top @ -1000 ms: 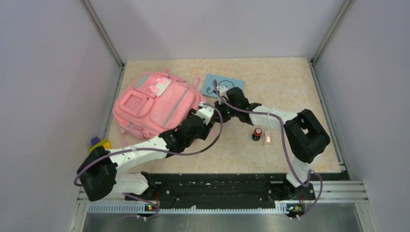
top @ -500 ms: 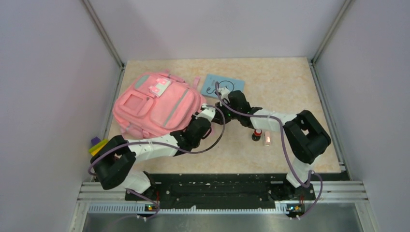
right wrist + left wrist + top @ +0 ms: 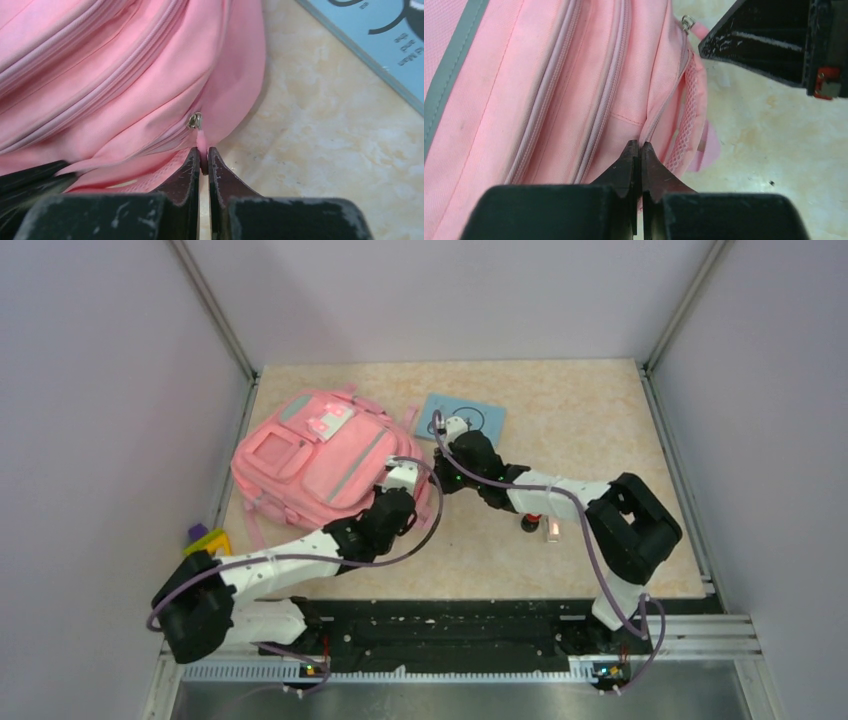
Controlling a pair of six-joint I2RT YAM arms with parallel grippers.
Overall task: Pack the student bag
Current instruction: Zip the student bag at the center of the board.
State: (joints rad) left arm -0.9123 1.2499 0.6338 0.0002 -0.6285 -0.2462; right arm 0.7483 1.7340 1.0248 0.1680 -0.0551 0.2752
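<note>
The student bag lies on the back-left part of the tabletop; both wrist views cut off most of it. The left pincer is closed tip to tip against a fold beside a side zipper, and I cannot tell whether any cloth is caught between the tips. The right pincer is pinched on the pink zipper pull hanging from a metal slider. A blue booklet lies beside the bag, partly covered by the right arm. A red-capped thing is half hidden under that arm.
</note>
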